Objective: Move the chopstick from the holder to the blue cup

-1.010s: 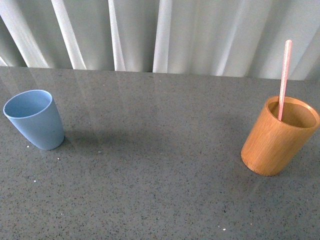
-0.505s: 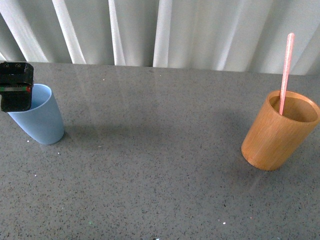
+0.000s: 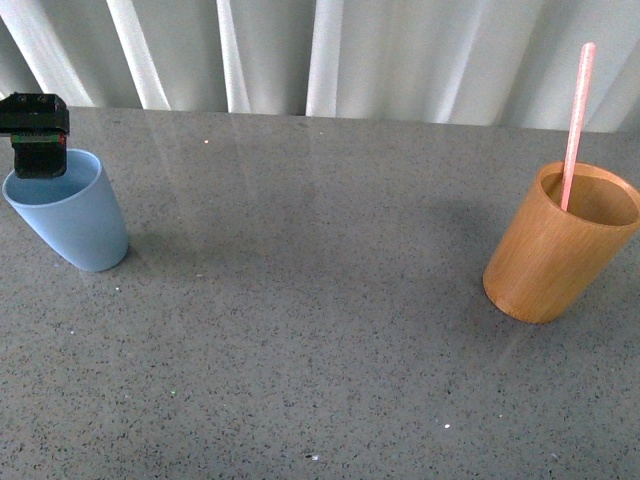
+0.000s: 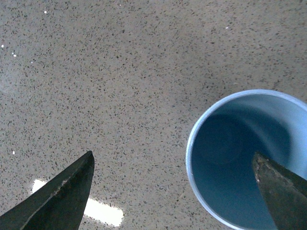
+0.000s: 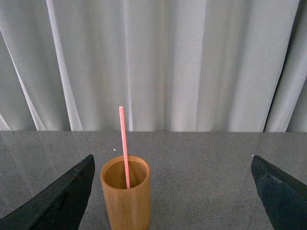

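Note:
The light-blue cup (image 3: pixel 70 215) stands at the table's left side. My left gripper (image 3: pixel 40 160) hovers over its far rim, open. In the left wrist view I look down into the blue cup (image 4: pixel 230 143), which holds nothing. One finger (image 4: pixel 283 191) hangs over its mouth and the other finger (image 4: pixel 67 196) over bare table, with the left gripper (image 4: pixel 172 154) open. The orange-brown holder (image 3: pixel 555 245) stands at the right with the pink chopstick (image 3: pixel 575 120) upright in it. In the right wrist view the holder (image 5: pixel 125 201) and chopstick (image 5: pixel 123 143) stand ahead of my open right gripper (image 5: pixel 172 158), nearer one finger.
The grey speckled tabletop (image 3: pixel 300 300) stretches between the two cups. White curtains (image 3: pixel 320 50) hang behind the table's far edge. A bright reflection (image 4: pixel 100 211) lies on the table near the left gripper.
My left gripper has come into the front view at the blue cup and has since shifted a little farther back over its rim. The chopstick still stands in the holder.

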